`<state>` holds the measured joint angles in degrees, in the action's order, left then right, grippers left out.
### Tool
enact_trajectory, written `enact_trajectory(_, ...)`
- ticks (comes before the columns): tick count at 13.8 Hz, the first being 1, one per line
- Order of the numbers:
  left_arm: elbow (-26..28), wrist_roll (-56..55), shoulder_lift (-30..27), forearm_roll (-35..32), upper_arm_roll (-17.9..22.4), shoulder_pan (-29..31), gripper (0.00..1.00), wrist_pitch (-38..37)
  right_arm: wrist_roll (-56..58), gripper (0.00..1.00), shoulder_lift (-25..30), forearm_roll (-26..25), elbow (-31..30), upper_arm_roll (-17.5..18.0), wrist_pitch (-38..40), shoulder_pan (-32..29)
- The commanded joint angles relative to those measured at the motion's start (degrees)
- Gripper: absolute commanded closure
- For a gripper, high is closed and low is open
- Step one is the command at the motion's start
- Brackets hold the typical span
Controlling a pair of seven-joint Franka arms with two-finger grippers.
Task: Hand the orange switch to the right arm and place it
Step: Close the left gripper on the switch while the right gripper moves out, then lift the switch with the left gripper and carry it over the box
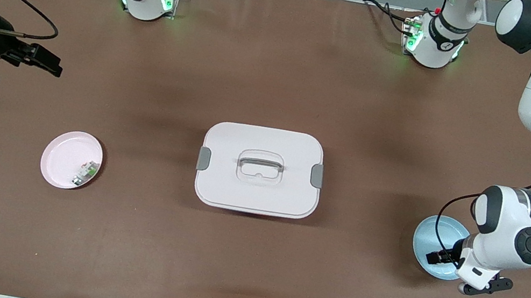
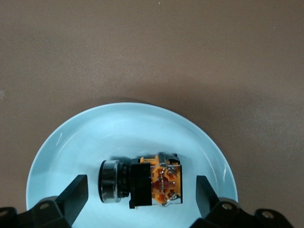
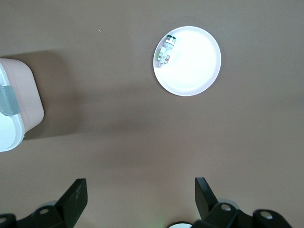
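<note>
Left wrist view: left tool [image 2: 137, 197] spread astride orange switch [image 2: 142, 183] | right tool [image 3: 137, 199] spread | no legible writing.

White lidded container [image 1: 259, 170] with grey latches and a handle sits mid-table, pink plate [image 1: 61, 162] toward the right arm's end holds a small white-and-green part [image 1: 85, 174], light blue plate [image 1: 429, 238] toward the left arm's end.

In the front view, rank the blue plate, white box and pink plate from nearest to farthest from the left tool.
1. Blue plate, under the left tool.
2. White box, mid-table.
3. Pink plate, at the right arm's end.
</note>
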<state>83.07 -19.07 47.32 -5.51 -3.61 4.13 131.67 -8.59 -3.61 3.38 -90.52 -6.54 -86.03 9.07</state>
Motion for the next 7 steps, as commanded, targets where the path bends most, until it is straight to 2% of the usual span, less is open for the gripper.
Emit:
enact_trajectory(1,-1.5,0.4,1.3,-1.1,0.0,0.1,0.00,0.7,-1.1,0.00,-0.3,0.7,0.6,-0.3,0.1,0.6)
enact_trajectory(7,-1.4,0.4,1.7,-1.3,0.0,0.1,0.00,1.3,-1.2,0.00,-0.3,0.7,0.6,-0.3,0.1,0.6)
